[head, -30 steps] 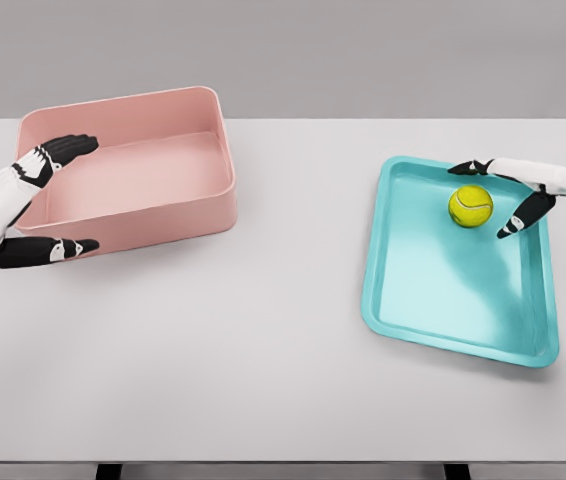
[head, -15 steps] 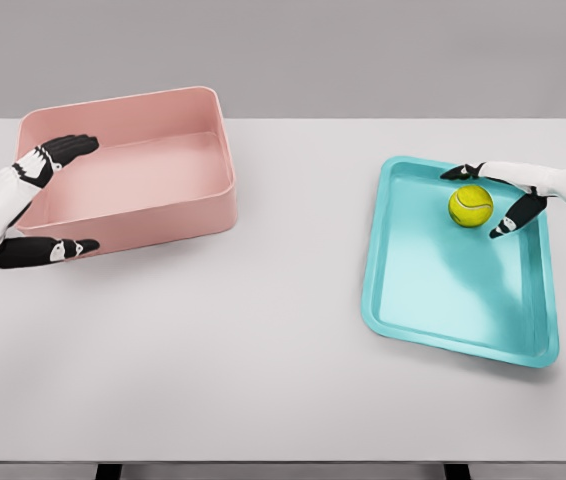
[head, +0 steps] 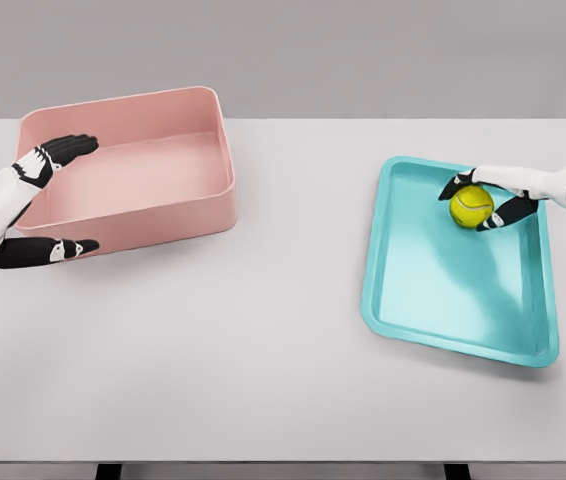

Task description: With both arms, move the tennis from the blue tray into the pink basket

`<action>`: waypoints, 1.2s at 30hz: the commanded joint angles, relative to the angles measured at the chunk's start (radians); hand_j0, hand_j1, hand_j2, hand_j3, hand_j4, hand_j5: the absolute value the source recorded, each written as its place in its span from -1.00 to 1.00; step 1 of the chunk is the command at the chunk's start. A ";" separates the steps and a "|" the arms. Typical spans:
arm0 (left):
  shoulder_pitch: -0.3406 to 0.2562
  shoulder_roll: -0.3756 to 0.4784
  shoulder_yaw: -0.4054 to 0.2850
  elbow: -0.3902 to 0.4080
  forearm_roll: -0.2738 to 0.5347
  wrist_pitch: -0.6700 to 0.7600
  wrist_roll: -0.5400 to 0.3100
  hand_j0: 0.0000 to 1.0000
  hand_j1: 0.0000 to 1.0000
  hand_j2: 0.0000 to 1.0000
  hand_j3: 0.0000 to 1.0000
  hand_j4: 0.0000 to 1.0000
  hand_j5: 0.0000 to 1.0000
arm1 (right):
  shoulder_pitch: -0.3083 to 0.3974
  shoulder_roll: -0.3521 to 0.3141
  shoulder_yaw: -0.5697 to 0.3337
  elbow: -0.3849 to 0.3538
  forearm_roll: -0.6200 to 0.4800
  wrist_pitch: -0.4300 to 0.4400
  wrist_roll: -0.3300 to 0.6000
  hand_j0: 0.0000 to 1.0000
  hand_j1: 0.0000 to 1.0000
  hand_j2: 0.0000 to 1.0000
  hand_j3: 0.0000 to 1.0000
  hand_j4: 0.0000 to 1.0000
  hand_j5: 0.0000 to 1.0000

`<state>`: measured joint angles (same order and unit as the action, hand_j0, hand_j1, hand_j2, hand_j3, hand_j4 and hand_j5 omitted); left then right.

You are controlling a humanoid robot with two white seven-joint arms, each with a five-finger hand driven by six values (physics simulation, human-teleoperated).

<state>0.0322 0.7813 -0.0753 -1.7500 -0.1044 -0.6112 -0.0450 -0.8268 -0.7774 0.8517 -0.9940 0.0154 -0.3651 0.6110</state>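
A pale grey bench [head: 263,330] stands before a plain grey wall. The tennis ball [head: 471,206] lies at the far end of the blue tray [head: 443,300]. The right hand [head: 493,195], spread half a second ago, has closed its fingers [head: 491,220] around it. The left hand [head: 38,200] is unchanged, fingers spread astride the pink basket [head: 133,165] near wall. Both forearms are cut off at the picture's edges.

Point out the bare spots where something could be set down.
Free: the table between basket and tray, its whole front strip, the tray's near half. Crowded: the tray's far end, with ball and right hand.
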 commanded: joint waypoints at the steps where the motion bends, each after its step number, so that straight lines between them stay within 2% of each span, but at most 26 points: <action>1: 0.002 0.001 0.000 0.000 0.006 0.000 0.001 1.00 1.00 1.00 1.00 1.00 1.00 | -0.002 0.000 -0.003 0.003 -0.009 0.005 0.000 -0.17 -0.17 -0.17 -0.17 -0.17 -0.17; 5: 0.000 0.001 0.000 0.000 0.006 0.000 0.001 1.00 1.00 1.00 1.00 1.00 1.00 | -0.005 0.000 -0.013 -0.005 -0.015 -0.002 0.000 -0.22 -0.22 -0.22 -0.22 -0.22 -0.22; 8: 0.000 0.001 0.000 0.000 0.006 0.000 0.001 1.00 1.00 1.00 1.00 1.00 1.00 | -0.040 0.000 -0.014 -0.014 -0.014 -0.008 0.000 -0.22 -0.22 -0.22 -0.22 -0.22 -0.22; 11: 0.002 0.001 0.000 0.000 0.006 0.000 0.001 1.00 1.00 1.00 1.00 1.00 1.00 | -0.046 0.000 -0.065 -0.038 -0.015 -0.055 0.000 -0.24 -0.24 -0.24 -0.24 -0.24 -0.24; 15: 0.000 0.001 0.002 0.000 0.006 0.000 0.001 1.00 1.00 1.00 1.00 1.00 1.00 | -0.054 0.006 -0.077 -0.138 -0.015 -0.055 0.000 -0.24 -0.24 -0.24 -0.24 -0.24 -0.24; 19: 0.000 0.001 0.002 0.000 0.006 0.000 0.001 1.00 1.00 1.00 1.00 1.00 1.00 | -0.049 0.070 -0.069 -0.294 -0.015 -0.057 0.000 -0.24 -0.24 -0.24 -0.24 -0.24 -0.24; 21: 0.000 0.001 0.002 0.000 0.006 0.000 0.001 1.00 1.00 1.00 1.00 1.00 1.00 | -0.031 0.102 -0.030 -0.409 -0.011 -0.057 0.000 -0.24 -0.24 -0.24 -0.24 -0.24 -0.24; 24: 0.000 0.001 0.002 0.000 0.006 0.000 0.001 1.00 1.00 1.00 1.00 1.00 1.00 | -0.031 0.158 0.061 -0.508 -0.009 -0.046 0.000 -0.24 -0.24 -0.24 -0.24 -0.24 -0.24; 29: 0.002 0.001 0.002 0.000 0.005 0.000 0.001 1.00 1.00 1.00 1.00 1.00 1.00 | -0.029 0.251 0.202 -0.520 -0.003 -0.044 0.000 -0.24 -0.24 -0.24 -0.24 -0.24 -0.24; 32: 0.000 0.001 0.003 0.001 0.005 0.000 0.001 1.00 1.00 1.00 1.00 1.00 1.00 | -0.032 0.293 0.216 -0.512 -0.002 -0.038 0.000 -0.23 -0.23 -0.23 -0.23 -0.23 -0.23; 34: 0.002 0.003 0.002 0.001 0.005 0.000 0.001 1.00 1.00 1.00 1.00 1.00 1.00 | -0.034 0.313 0.219 -0.509 0.001 0.009 0.000 -0.22 -0.22 -0.22 -0.22 -0.22 -0.22; 36: 0.002 0.001 0.002 0.001 0.005 0.000 0.001 1.00 1.00 1.00 1.00 1.00 1.00 | -0.037 0.320 0.217 -0.503 0.015 0.021 0.000 -0.22 -0.22 -0.22 -0.22 -0.22 -0.22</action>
<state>0.0337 0.7818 -0.0734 -1.7483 -0.1058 -0.6111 -0.0450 -0.8652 -0.4751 1.0629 -1.4983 0.0283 -0.3665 0.6119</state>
